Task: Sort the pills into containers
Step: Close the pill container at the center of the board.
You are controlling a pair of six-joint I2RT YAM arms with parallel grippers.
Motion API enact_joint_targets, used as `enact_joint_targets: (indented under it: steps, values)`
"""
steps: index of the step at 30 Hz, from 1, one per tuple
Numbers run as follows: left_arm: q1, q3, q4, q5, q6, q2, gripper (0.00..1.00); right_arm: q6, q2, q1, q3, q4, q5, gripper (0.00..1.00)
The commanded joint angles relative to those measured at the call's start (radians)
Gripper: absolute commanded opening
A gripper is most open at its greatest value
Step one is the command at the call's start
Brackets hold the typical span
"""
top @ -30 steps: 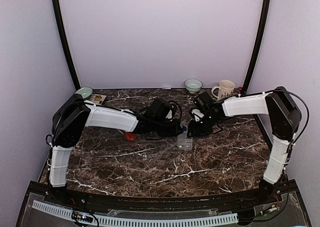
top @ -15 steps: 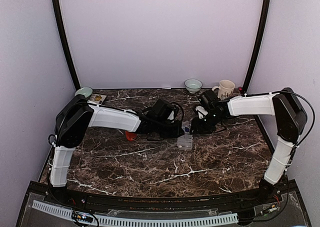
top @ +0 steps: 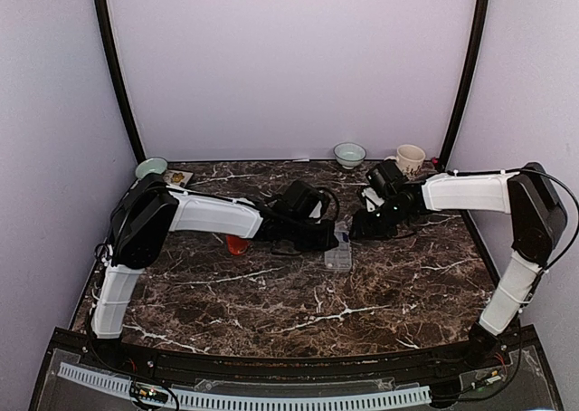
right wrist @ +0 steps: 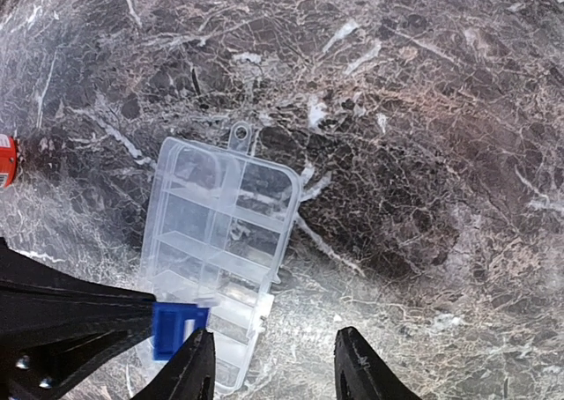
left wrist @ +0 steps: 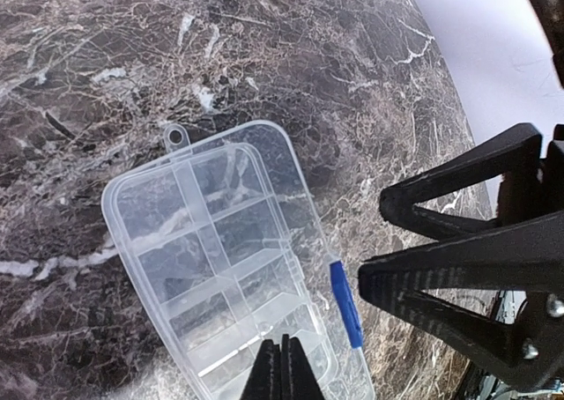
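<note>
The clear organiser box (top: 337, 253) lies flat on the marble table, its compartments looking empty; I cannot tell whether its lid is down. It fills the left wrist view (left wrist: 211, 241) and shows in the right wrist view (right wrist: 216, 241). A blue latch (left wrist: 345, 303) sits on its long edge. My left gripper (left wrist: 282, 369) is shut, its tips over the box's near compartments with nothing seen between them. My right gripper (right wrist: 273, 369) is open and empty, just past the box's latch side (right wrist: 176, 328). No pills show in any view.
An orange bottle (top: 236, 244) lies under the left arm. A pale bowl (top: 349, 154) and a mug (top: 409, 160) stand at the back right. Another bowl (top: 151, 167) and a small packet (top: 178, 177) are at the back left.
The right gripper has drawn back up and to the right, away from the box. The left gripper has reached a little further right over the box.
</note>
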Motion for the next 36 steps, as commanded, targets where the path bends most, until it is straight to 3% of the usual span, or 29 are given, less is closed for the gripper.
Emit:
enact_joint_targets:
  steps: [1,19,36]
  values:
    - [-0.007,0.044,-0.059,0.017,0.021,0.012,0.00,0.014,-0.033,-0.012,-0.012,0.022,0.013,0.46]
    - [-0.016,0.181,-0.226,0.039,0.034,0.101,0.00,0.016,-0.027,-0.013,-0.002,0.030,-0.026,0.49]
    - [-0.016,0.196,-0.249,0.039,0.030,0.108,0.00,-0.009,0.072,-0.012,0.020,0.034,-0.035,0.49]
